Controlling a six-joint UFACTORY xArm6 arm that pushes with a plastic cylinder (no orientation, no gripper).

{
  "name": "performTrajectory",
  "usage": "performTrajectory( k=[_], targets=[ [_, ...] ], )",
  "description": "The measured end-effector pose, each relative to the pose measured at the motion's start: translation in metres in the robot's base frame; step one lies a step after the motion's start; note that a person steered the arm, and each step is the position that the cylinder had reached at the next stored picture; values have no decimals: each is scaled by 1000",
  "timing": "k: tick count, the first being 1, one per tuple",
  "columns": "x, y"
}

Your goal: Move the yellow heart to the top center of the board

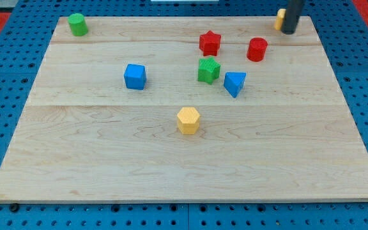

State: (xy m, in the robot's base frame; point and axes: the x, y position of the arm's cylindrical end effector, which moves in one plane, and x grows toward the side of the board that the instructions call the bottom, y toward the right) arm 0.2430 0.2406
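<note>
Nearest us on the worktop [107, 166]: yellow hexagon block [188, 120]. Mid-board: blue cube [135, 76], green star [208, 69], blue triangle [234, 83]. Beyond: red star [209, 43], red cylinder [257, 49], green cylinder [77, 24]. Farthest, top right corner: yellow heart [278, 19], our tip [289, 30] touching its right side; no pincer fitted.

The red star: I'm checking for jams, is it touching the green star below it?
No: the red star and the green star sit close together, with a strip of bare board visible between them.

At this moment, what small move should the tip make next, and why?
Probably a short push toward the view's left. My tip sits at the board's top right corner, against the right side of a yellow block, presumably the yellow heart though mostly hidden, and top center lies leftward.
</note>
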Motion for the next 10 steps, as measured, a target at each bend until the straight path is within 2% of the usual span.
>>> performTrajectory(
  k=[1,2,4,5,6,7,8,9,10],
  targets=[
    [-25,56],
    [-52,61],
    [-51,-52],
    [-47,-75],
    [-39,-23],
    [-19,-13],
    [-8,-64],
    [-17,-96],
    [-32,-103]
  ],
)
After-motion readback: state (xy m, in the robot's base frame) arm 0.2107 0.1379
